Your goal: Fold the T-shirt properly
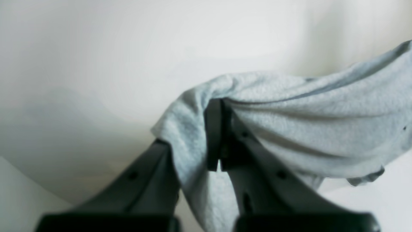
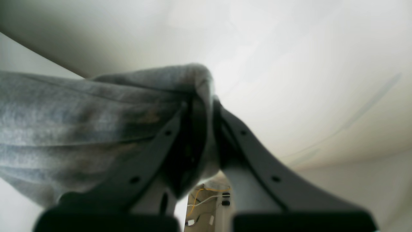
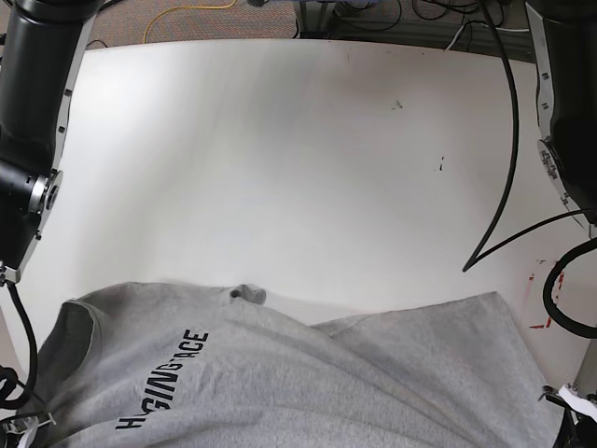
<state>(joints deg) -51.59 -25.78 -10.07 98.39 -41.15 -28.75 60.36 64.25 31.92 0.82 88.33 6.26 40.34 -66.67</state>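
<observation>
The light grey T-shirt (image 3: 280,383) fills the bottom of the base view, held up close to the camera, with its black lettering (image 3: 160,381) at the lower left. In the left wrist view my left gripper (image 1: 219,106) is shut on a bunched fold of the T-shirt (image 1: 305,122), which trails off to the right. In the right wrist view my right gripper (image 2: 202,100) is shut on another bunch of the T-shirt (image 2: 80,129), which stretches away to the left. Neither gripper's fingers show in the base view.
The white table (image 3: 298,140) spreads out beyond the shirt. The right arm (image 3: 33,112) stands along the left edge of the base view and the left arm (image 3: 569,112) along its right edge. A black cable (image 3: 504,168) hangs over the table's right side, near red marks (image 3: 539,280).
</observation>
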